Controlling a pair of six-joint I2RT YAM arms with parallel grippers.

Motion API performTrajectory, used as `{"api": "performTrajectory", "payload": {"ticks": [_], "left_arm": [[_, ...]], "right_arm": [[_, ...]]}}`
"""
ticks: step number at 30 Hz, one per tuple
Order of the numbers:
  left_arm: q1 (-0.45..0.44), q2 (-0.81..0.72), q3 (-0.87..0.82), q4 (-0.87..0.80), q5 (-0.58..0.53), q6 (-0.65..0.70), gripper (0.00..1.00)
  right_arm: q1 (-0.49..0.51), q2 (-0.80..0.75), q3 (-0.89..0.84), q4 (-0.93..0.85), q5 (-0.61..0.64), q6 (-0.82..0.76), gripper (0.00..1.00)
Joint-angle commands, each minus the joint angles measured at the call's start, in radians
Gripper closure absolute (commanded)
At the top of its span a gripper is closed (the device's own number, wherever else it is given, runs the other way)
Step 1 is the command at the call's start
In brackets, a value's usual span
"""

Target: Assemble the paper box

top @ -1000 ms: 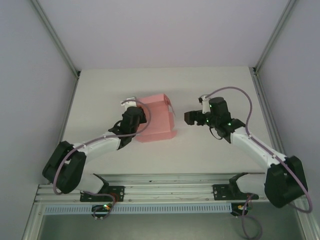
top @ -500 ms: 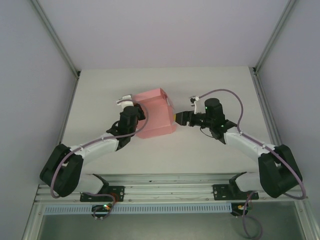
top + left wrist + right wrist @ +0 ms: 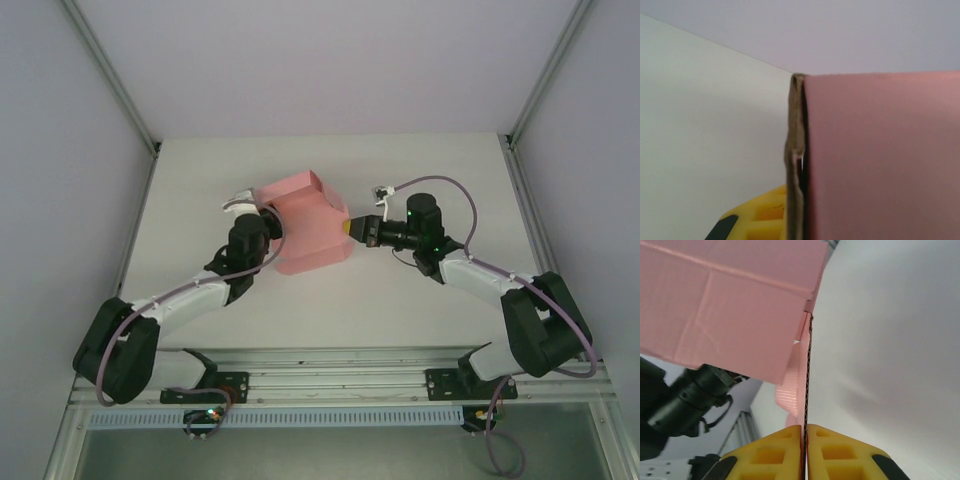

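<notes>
- Right gripper: jaws newly closed on the right edge of the salmon-pink thin-card paper box, after swinging in from well apart
- Left gripper: clamped on the box's left edge
- Paper box: held between both grippers over the pale flat table; folding likely can begin

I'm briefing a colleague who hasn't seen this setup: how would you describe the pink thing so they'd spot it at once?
Start at the pale table and look near its middle. There the paper box is a salmon-pink, partly folded card, pinched on opposite sides by the left claw and the right claw. It alone is pink; the claws flanking it are black.
</notes>
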State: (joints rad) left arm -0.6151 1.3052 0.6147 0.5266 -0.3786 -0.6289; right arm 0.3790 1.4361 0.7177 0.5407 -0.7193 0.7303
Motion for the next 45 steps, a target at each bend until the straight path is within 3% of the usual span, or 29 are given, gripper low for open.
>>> {"api": "performTrajectory", "payload": {"ticks": [1,3,9,10,11,12,14,16,21,24,27,29,31,38,45], "left_arm": [[0.019,-0.036,-0.035,0.107,0.052,-0.019,1.0],[0.03,-0.042,-0.038,0.127,0.074,-0.023,1.0],[0.041,-0.032,-0.023,0.143,0.13,-0.021,1.0],[0.042,-0.034,-0.025,0.148,0.139,-0.019,1.0],[0.043,-0.036,-0.024,0.146,0.143,-0.016,1.0],[0.043,-0.039,-0.024,0.137,0.144,-0.016,1.0],[0.042,-0.048,-0.02,0.107,0.147,-0.007,1.0],[0.044,-0.056,-0.015,0.072,0.16,0.011,1.0],[0.047,-0.061,0.013,-0.028,0.22,0.072,1.0],[0.048,-0.046,0.05,-0.109,0.262,0.111,1.0],[0.047,-0.028,0.068,-0.134,0.295,0.126,1.0],[0.047,-0.014,0.074,-0.129,0.305,0.123,1.0],[0.046,0.0,0.086,-0.132,0.319,0.126,1.0],[0.038,0.061,0.138,-0.148,0.346,0.13,1.0],[0.026,0.088,0.17,-0.151,0.364,0.133,1.0]], "right_arm": [[-0.013,0.009,-0.043,0.187,-0.149,0.154,0.92],[-0.017,0.008,-0.053,0.234,-0.181,0.21,1.0],[-0.02,-0.007,-0.047,0.209,-0.21,0.249,1.0],[-0.024,-0.018,-0.041,0.16,-0.204,0.211,0.97],[-0.028,-0.033,-0.033,0.068,-0.177,0.15,0.85],[-0.031,-0.074,-0.019,-0.046,-0.131,0.067,0.8],[-0.031,-0.155,0.022,-0.323,0.004,-0.111,0.62],[-0.036,-0.234,0.045,-0.496,0.116,-0.245,0.52],[-0.08,-0.399,0.057,-0.654,0.237,-0.426,0.23],[-0.086,-0.424,0.108,-0.711,0.319,-0.533,0.16],[-0.087,-0.37,0.18,-0.771,0.325,-0.675,0.15],[-0.088,-0.319,0.203,-0.756,0.283,-0.8,0.3],[-0.086,-0.263,0.23,-0.743,0.229,-0.892,0.35],[-0.039,-0.11,0.354,-0.753,0.111,-0.997,0.34],[0.054,-0.046,0.406,-0.774,0.195,-1.06,0.35]]}}
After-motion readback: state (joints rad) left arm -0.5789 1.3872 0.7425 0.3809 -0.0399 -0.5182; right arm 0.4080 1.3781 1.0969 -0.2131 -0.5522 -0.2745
